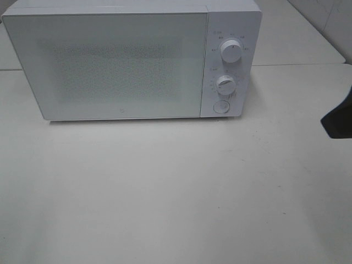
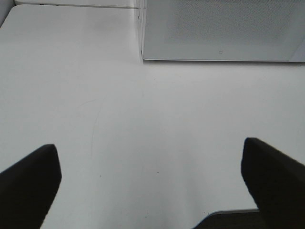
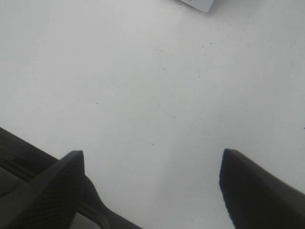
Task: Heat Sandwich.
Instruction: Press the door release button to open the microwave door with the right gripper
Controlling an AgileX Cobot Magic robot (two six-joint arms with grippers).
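The sandwich is out of view in every frame. A white microwave [image 1: 132, 60] stands at the back of the table with its door shut; its lower front also shows in the left wrist view as the microwave [image 2: 224, 31]. My left gripper [image 2: 152, 183] is open above bare table, a short way in front of the microwave's left corner, with nothing between its fingers. My right gripper [image 3: 152, 183] is open too, empty, over bare table. In the exterior view only a dark piece of the right arm [image 1: 338, 118] shows at the right edge.
The microwave has two round knobs [image 1: 230, 52] and a round button [image 1: 220, 106] on its right panel. A white table [image 1: 165, 192] spreads in front of it. A second table surface lies behind, past a seam at the back right.
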